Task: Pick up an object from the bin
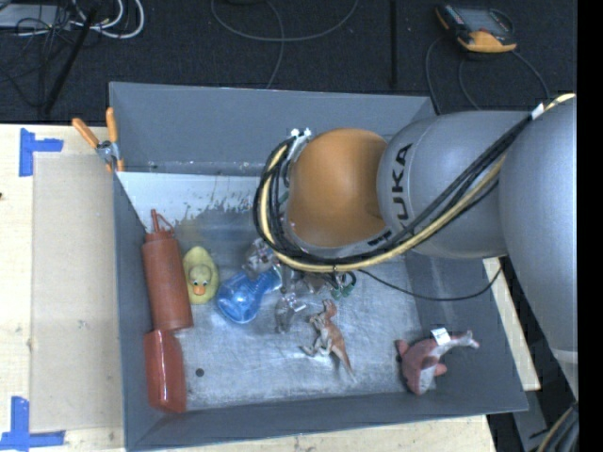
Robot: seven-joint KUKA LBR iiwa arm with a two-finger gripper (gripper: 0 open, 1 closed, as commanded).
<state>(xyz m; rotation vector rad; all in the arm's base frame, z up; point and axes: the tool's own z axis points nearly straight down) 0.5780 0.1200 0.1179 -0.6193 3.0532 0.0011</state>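
The arm (490, 186) reaches in from the right, its round orange cover (334, 188) and looped cables (273, 205) hanging over the middle of the grey bin (311, 111). Below the cover the pincer (290, 311) points down to the bin floor, low among the things there. Whether it is released or clenched cannot be told, as the cover and wrist hide much of it.

Two things lie nearest. A blue see-through toy (243, 296) – round at its lower left end, narrower toward the pincer – lies just beside the pincer on its left, perhaps touching it. A small orange-brown kangaroo (330, 339) lies just beside it on the lower right. Nothing can be seen gripped.

Further left a yellow duck (199, 276) sits against the blue toy, and beside the duck a tall red bottle (166, 276) lies along the left wall, with a second red bottle (165, 370) below it. A pink animal toy (422, 361) – a white tag at its top – lies well apart near the lower right corner.
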